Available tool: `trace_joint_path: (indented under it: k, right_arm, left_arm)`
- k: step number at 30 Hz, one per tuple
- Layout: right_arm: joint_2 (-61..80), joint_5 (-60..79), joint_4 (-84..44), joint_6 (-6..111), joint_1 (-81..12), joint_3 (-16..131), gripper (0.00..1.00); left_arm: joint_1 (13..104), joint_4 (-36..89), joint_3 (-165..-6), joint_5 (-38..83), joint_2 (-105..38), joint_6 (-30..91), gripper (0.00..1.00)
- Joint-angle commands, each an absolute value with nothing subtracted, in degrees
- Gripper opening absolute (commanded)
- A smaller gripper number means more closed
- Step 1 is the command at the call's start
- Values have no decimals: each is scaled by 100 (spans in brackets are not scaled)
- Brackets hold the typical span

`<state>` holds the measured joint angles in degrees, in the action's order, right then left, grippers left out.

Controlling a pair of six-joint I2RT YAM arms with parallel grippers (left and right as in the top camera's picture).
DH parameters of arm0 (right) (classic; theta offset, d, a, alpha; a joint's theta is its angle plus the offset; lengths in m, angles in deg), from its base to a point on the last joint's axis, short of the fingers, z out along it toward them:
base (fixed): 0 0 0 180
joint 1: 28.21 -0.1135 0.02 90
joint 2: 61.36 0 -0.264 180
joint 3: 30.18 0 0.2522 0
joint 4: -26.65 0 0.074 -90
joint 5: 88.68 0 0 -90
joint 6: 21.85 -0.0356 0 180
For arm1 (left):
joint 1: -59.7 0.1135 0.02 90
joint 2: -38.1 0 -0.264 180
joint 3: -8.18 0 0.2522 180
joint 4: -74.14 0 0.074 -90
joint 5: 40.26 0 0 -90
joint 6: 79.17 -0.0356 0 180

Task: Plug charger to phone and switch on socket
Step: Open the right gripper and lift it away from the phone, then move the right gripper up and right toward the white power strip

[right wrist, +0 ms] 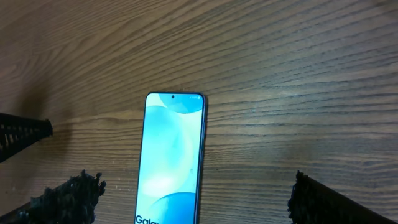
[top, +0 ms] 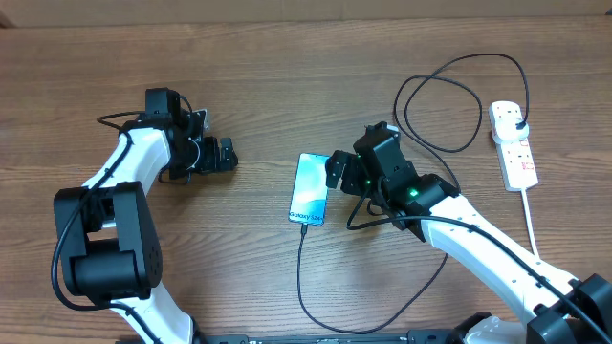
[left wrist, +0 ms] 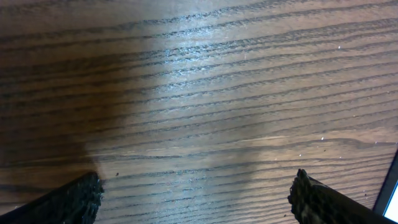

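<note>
The phone (top: 309, 188) lies face up mid-table with its blue screen lit; it also fills the middle of the right wrist view (right wrist: 171, 155). The charger cable (top: 300, 287) meets the phone's bottom edge, loops along the table front and runs up to a white plug head (top: 517, 120) sitting in the white socket strip (top: 513, 153) at the far right. My right gripper (top: 337, 174) is open and empty just right of the phone, its fingers either side of it in the wrist view (right wrist: 196, 199). My left gripper (top: 222, 156) is open and empty over bare wood (left wrist: 196, 199), left of the phone.
The strip's white lead (top: 532, 225) runs down the right side. Cable loops (top: 440, 105) lie behind my right arm. The phone's corner shows at the right edge of the left wrist view (left wrist: 390, 193). A black part shows at the left edge of the right wrist view (right wrist: 23, 134).
</note>
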<state>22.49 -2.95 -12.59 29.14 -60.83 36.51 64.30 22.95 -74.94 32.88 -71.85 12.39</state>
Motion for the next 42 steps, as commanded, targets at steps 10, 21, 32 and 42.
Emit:
trace_joint_path:
  k: [10, 21, 32, 42]
  right_arm:
    - [2236, -372, -1246, 2919, -6059, 3738, 100]
    - [1622, -417, -2682, 4169, -5650, 4702, 6]
    - [1589, -422, -4660, 4621, -4343, 6518, 65]
    - [1629, -476, -5174, 4619, -3465, 6503, 96]
  left_arm:
    - [6420, 2295, -7518, 3384, -7129, 1274, 100]
    - [6417, 2293, -7518, 3382, -7129, 1274, 99]
    - [6420, 2293, -7518, 3382, -7129, 1274, 100]
    - [6420, 2293, -7518, 3382, -7129, 1274, 100]
